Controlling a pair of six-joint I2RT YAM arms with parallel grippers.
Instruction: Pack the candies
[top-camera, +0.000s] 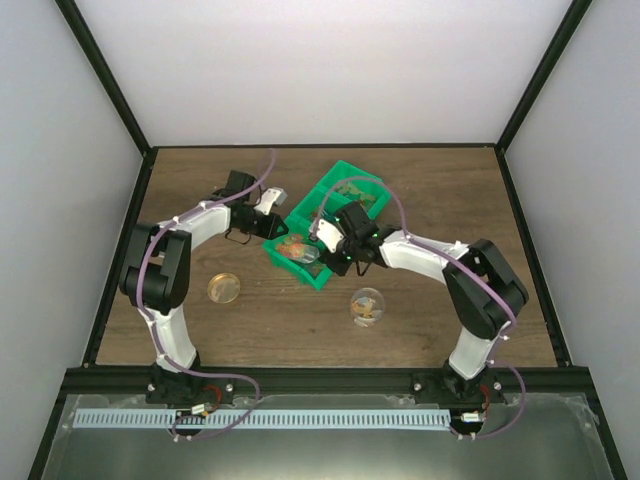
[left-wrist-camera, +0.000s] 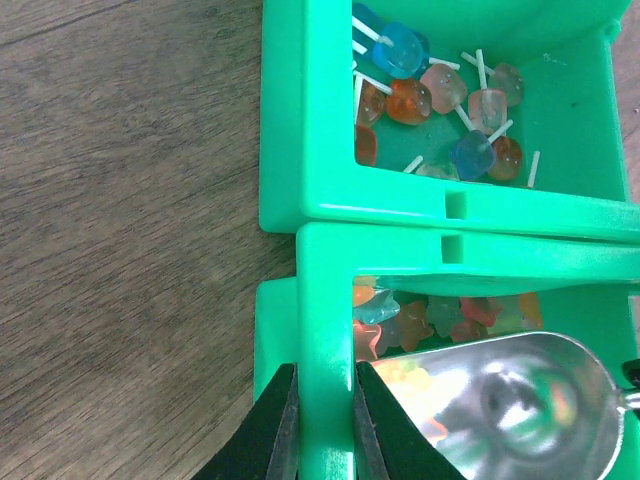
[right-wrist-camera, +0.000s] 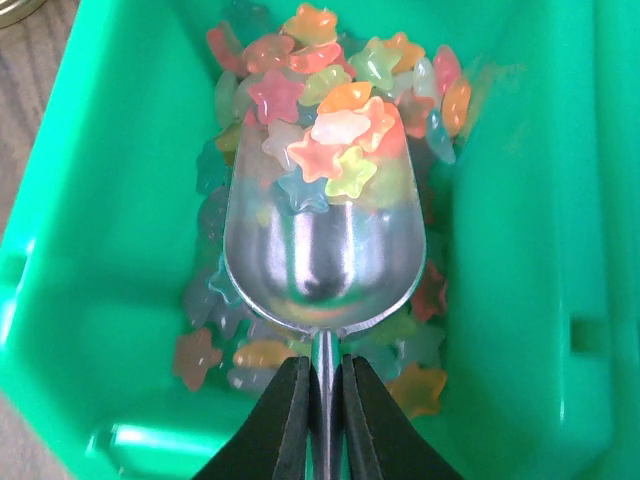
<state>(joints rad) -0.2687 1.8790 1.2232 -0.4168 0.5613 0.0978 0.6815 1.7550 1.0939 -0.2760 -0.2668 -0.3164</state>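
The candies (right-wrist-camera: 335, 140) are small star-shaped sweets in orange, red, yellow, green and blue. They lie heaped in the near green bin (right-wrist-camera: 520, 250), and several sit on the front of the metal scoop (right-wrist-camera: 320, 250). My right gripper (right-wrist-camera: 322, 420) is shut on the scoop's thin handle and holds the scoop inside the bin. My left gripper (left-wrist-camera: 325, 430) is shut on the bin's side wall (left-wrist-camera: 325, 300), one finger on each side. The scoop (left-wrist-camera: 520, 400) also shows in the left wrist view. In the top view both grippers meet at the bin (top-camera: 290, 262).
A second green bin (left-wrist-camera: 600, 120) joined to the first holds lollipops (left-wrist-camera: 440, 100) with white sticks. A clear round jar (top-camera: 367, 305) stands on the wooden table in front of the bins. A round lid (top-camera: 224, 288) lies to the left.
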